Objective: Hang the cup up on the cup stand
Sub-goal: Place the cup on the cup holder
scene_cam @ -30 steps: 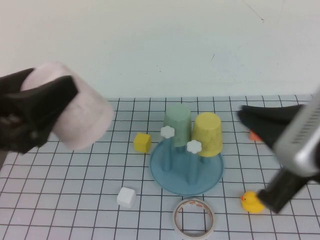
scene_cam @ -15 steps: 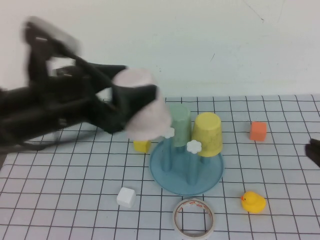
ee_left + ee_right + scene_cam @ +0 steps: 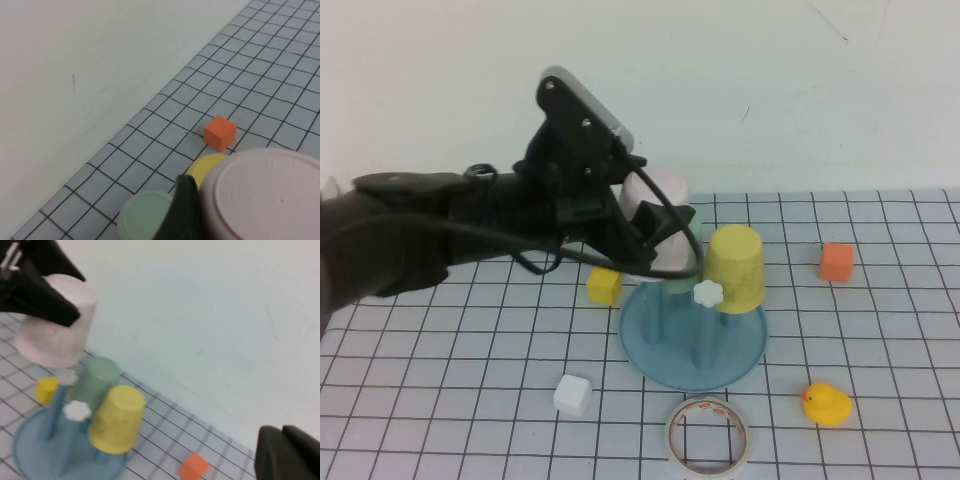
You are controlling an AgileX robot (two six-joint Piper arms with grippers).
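**Observer:** Start from the near edge. What's on the surface?

**Operator:** Low in the high view I see the tape roll (image 3: 708, 435), a white cube (image 3: 573, 394) lower left and a rubber duck (image 3: 825, 404) lower right. Mid-frame is the cup stand (image 3: 692, 345), with one bare peg (image 3: 708, 293) in front and a yellow cup (image 3: 735, 268) inverted on a peg behind it.

**Observer:** And the cup?

**Operator:** The left hand (image 3: 655, 225) has its jaws spread wide around the cup (image 3: 655, 195), gripping its sides, mouth down. It hangs just above the stand's left pegs, its long axis close to upright, and from the side view a free peg sits almost under its mouth. I judge the drop depends on that alignment. The mint-green cup (image 3: 145, 217) stands right beside it.

**Observer:** The other arm?

**Operator:** The right hand (image 3: 285, 452) is shut, empty, well off to the side. Farther back: an orange cube (image 3: 836, 261), the gridded surface (image 3: 440, 340), then a plain pale wall (image 3: 770, 90).
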